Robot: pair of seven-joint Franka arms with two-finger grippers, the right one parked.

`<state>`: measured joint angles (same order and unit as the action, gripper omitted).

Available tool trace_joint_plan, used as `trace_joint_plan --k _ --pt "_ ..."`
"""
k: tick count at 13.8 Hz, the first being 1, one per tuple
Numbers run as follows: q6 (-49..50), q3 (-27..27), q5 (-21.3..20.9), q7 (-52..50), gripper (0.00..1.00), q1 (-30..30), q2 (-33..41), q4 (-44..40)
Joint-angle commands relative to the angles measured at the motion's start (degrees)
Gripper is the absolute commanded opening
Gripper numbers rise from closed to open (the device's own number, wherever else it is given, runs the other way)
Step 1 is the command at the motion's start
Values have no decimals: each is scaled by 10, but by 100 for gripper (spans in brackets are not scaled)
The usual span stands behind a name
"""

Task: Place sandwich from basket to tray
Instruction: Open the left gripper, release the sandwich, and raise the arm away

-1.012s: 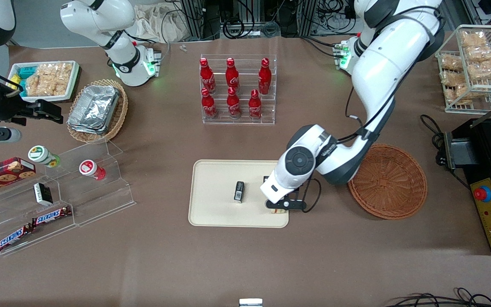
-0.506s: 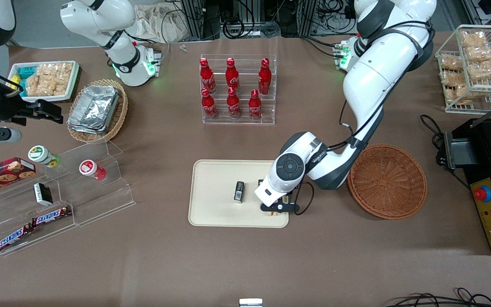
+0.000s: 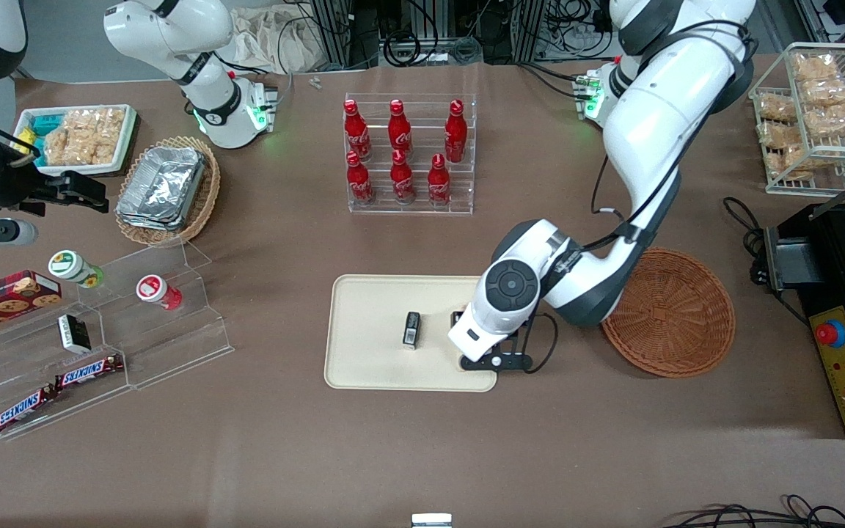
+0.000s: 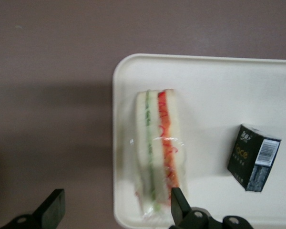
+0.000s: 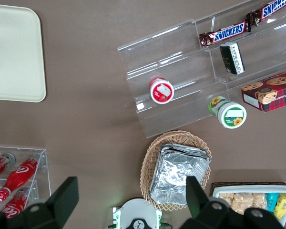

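Note:
The sandwich [image 4: 157, 152], a wrapped wedge of white bread with red and green filling, lies on the cream tray [image 4: 219, 86] near its corner. My left gripper [image 4: 116, 192] is open above it; one finger stands by the red filling edge and the other is off the tray, over the table. In the front view the gripper [image 3: 492, 361] hangs over the tray [image 3: 371, 315] at the corner nearest the basket and hides the sandwich. The round reddish-brown wicker basket [image 3: 668, 312] beside the tray is empty.
A small black box [image 3: 411, 328] lies in the middle of the tray, also in the left wrist view [image 4: 253, 157]. A rack of red bottles [image 3: 409, 154] stands farther from the camera. An acrylic shelf with snacks [image 3: 100, 323] lies toward the parked arm's end.
The gripper shifted a little toward the black box, then back toward the basket. The bit of sandwich that showed under it earlier is now hidden in the front view.

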<state>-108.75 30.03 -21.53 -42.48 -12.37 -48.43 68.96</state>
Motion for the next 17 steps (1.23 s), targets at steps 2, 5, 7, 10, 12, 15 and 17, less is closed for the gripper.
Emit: trace_joint_plan --k 2,5,7,10,12,15,17 --pt "57 0 -5 2 99 47 73 16" --pt "59 0 -4 0 99 88 153 83" --pt "62 2 20 2 99 124 212 137" --pt "64 6 82 29 99 181 323 229" --pt "65 6 119 95 99 215 387 282" --pt "95 4 163 182 99 272 445 314" --pt "119 3 163 249 99 305 453 312"
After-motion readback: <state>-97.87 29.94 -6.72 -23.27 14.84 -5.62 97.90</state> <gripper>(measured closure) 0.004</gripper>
